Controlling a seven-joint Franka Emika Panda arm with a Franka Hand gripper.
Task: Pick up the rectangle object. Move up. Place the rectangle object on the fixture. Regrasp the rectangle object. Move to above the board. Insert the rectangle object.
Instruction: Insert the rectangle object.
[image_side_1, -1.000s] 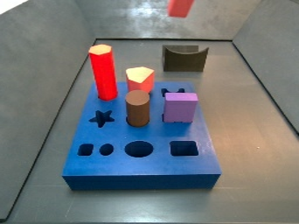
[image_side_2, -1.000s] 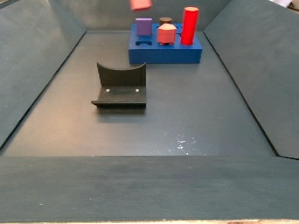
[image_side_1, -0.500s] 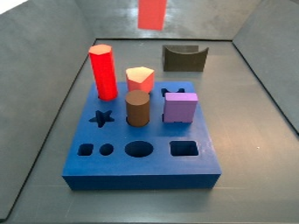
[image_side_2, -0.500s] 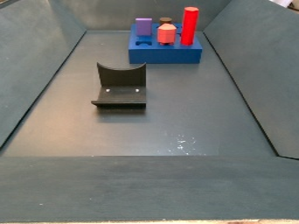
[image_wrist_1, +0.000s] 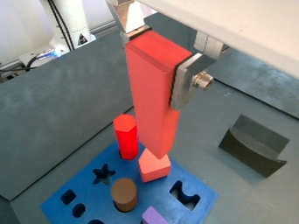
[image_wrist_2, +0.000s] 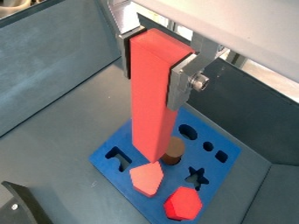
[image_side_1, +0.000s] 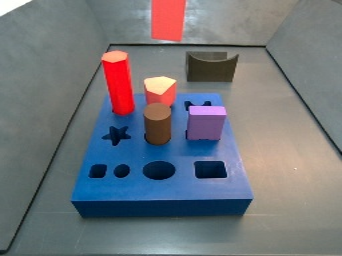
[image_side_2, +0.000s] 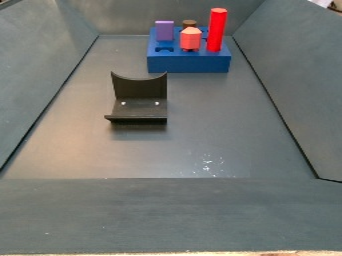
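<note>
The rectangle object (image_wrist_1: 152, 96) is a long salmon-red block with flat matte sides and sharp straight edges, hanging upright in the air above the board (image_wrist_1: 70, 199). In both wrist views the gripper (image_wrist_1: 159, 61) is closed on its upper end, one flat silver finger (image_wrist_1: 187, 79) pressed against a side face and the opposite finger partly hidden behind the block. In a side view only the lower part of the block (image_side_1: 168, 18) shows at the top edge of the frame, high above the far end of the enclosure. The board (image_side_1: 163, 165) is a thick blue slab with star, round and square holes; standing in it are a bright red hexagonal post (image_side_1: 118, 82), a salmon pentagonal piece (image_side_1: 160, 90), a brown cylinder (image_side_1: 156, 124) and a purple block (image_side_1: 206, 122). The dark fixture (image_side_1: 211, 66) sits on the grey floor beyond the board. No labels or writing can be read on any piece.
</note>
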